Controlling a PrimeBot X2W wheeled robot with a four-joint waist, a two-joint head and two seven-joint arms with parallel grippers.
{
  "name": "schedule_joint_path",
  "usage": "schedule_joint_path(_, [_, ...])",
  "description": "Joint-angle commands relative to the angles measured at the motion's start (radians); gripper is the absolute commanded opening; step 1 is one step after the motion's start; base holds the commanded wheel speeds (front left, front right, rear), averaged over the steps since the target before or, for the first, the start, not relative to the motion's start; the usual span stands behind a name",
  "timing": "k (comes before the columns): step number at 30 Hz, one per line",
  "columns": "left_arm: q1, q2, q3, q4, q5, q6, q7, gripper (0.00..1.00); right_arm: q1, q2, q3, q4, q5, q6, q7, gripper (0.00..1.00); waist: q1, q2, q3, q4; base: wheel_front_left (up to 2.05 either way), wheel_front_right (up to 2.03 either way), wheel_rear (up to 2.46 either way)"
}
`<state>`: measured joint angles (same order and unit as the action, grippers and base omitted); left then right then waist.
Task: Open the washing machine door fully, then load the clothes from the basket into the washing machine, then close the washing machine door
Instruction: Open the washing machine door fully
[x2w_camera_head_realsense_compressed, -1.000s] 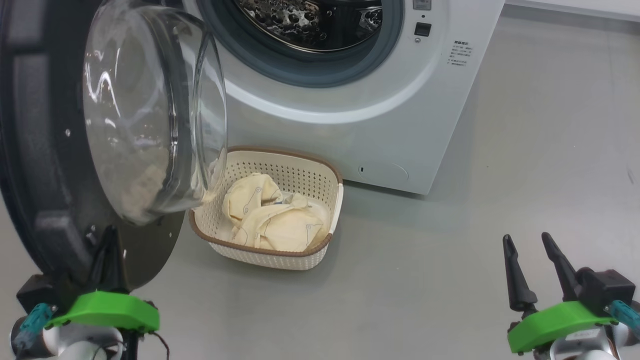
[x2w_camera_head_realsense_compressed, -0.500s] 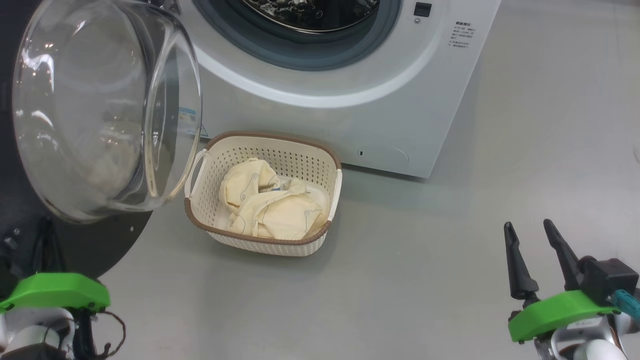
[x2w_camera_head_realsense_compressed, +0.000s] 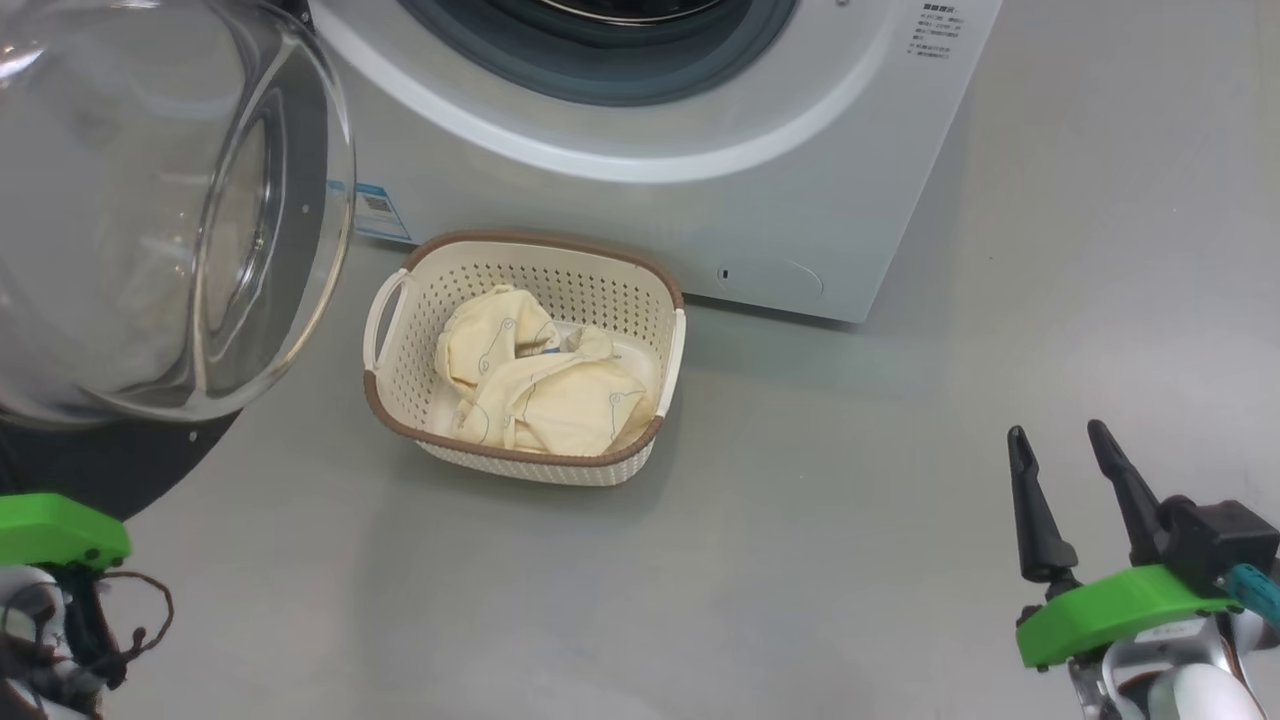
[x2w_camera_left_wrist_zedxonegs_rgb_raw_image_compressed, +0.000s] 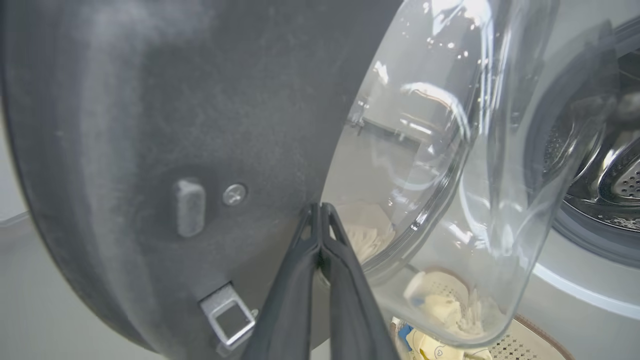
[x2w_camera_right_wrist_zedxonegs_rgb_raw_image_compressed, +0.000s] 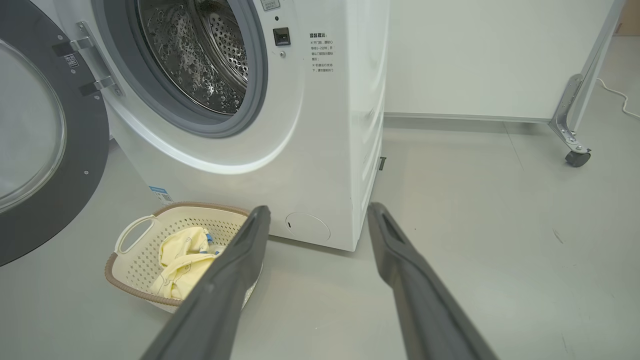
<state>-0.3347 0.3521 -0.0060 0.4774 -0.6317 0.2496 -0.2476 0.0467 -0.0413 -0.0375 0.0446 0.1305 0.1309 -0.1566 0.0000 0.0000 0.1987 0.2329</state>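
The washing machine (x2w_camera_head_realsense_compressed: 650, 200) stands open, its steel drum (x2w_camera_right_wrist_zedxonegs_rgb_raw_image_compressed: 200, 55) bare. The washing machine door (x2w_camera_head_realsense_compressed: 150, 220) hangs swung out to the left, glass bowl facing me. My left gripper (x2w_camera_left_wrist_zedxonegs_rgb_raw_image_compressed: 320, 206) is shut, its tips resting against the door's black inner rim (x2w_camera_left_wrist_zedxonegs_rgb_raw_image_compressed: 165, 125) beside the glass, with nothing between them. On the floor in front of the machine sits the basket (x2w_camera_head_realsense_compressed: 520, 455) holding the cream-yellow clothes (x2w_camera_head_realsense_compressed: 545, 400). My right gripper (x2w_camera_head_realsense_compressed: 1055, 435) is open and empty at the lower right, well clear of the basket (x2w_camera_right_wrist_zedxonegs_rgb_raw_image_compressed: 135, 235).
Grey floor spreads out to the right of the machine. A white panel on a metal leg with a caster (x2w_camera_right_wrist_zedxonegs_rgb_raw_image_compressed: 577, 157) stands behind, and a cable (x2w_camera_right_wrist_zedxonegs_rgb_raw_image_compressed: 620, 102) lies on the floor at the far right.
The door has swung further left, off the basket's left handle, and my left gripper went with it. The head camera has tilted down a little. The right gripper stays open and still.
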Motion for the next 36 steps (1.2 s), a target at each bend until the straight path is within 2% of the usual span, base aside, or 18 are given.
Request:
schedule_joint_path(1, [-0.05,0.061,0.059,-0.017,0.009,0.067,-0.014,0.0,-0.047,-0.009,0.018,-0.037,-0.01,0.0,0.002,1.0,0.0,0.0,0.003,0.0,0.0,0.0,0.0])
schedule_joint_path(13, [-0.141,0.102,0.163,0.126,0.066,0.001,-0.014,0.0,-0.062,-0.009,0.021,-0.032,-0.015,0.0,0.005,1.0,0.0,0.0,0.016,-0.006,0.0,0.0,0.0])
schedule_joint_path(23, [-0.186,0.118,0.218,0.21,0.118,-0.035,-0.014,0.0,-0.063,-0.009,0.024,-0.03,-0.014,0.0,0.004,1.0,0.0,0.0,0.007,-0.009,0.0,0.0,0.0])
schedule_joint_path(30, [-0.19,0.104,0.248,0.219,0.158,-0.052,-0.014,0.0,-0.059,-0.009,0.027,-0.024,-0.009,0.0,0.003,1.0,0.0,0.0,-0.003,-0.01,0.0,0.0,0.0])
schedule_joint_path(36, [-0.151,0.058,0.278,0.165,0.198,-0.067,-0.014,0.0,-0.055,-0.009,0.025,-0.02,-0.004,0.0,0.002,1.0,0.0,0.0,-0.015,-0.01,0.0,0.0,0.0])
